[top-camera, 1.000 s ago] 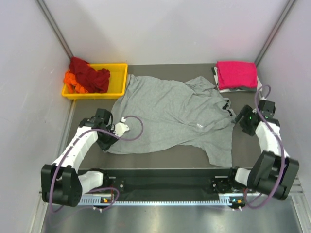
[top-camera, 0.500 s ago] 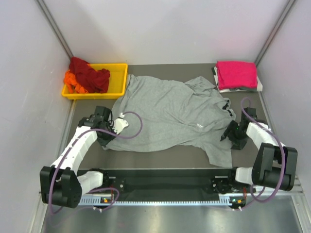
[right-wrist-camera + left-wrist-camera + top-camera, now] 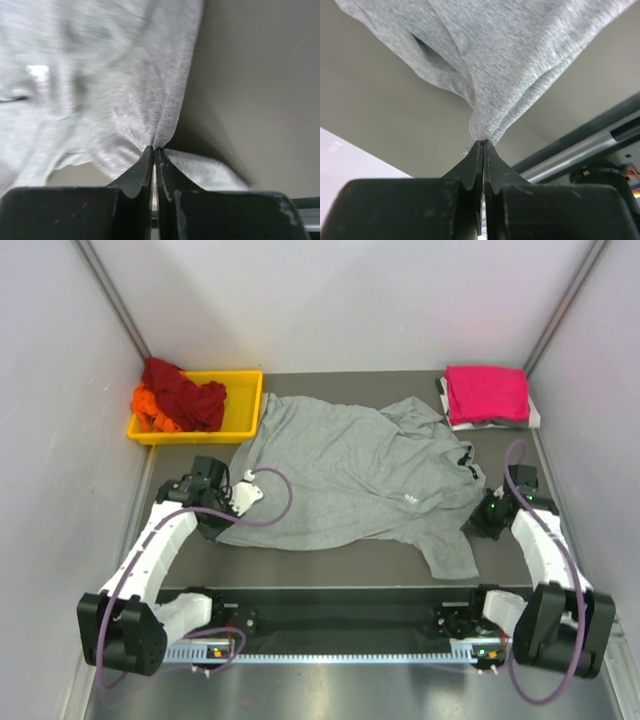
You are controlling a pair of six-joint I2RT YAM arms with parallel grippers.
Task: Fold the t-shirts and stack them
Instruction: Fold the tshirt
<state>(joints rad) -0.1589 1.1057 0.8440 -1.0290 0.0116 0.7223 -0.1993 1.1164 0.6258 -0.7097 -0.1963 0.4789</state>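
Left pincer point(image 3: 483, 142) and right pincer point(image 3: 154, 148) each clamp an edge of the grey t-shirt point(image 3: 350, 470). Limp, light cloth: probably best held at opposite edges.

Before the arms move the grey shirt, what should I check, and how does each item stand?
1. The left gripper shut on the grey t-shirt: ok.
2. The right gripper shut on the same shirt: ok.
3. Shirt spread flat: not ok, creased and bunched at its far right.
4. The pink t-shirt folded at the far right corner: ok.
5. The dark red t-shirt and orange t-shirt folded: not ok, heaped in the yellow tray.
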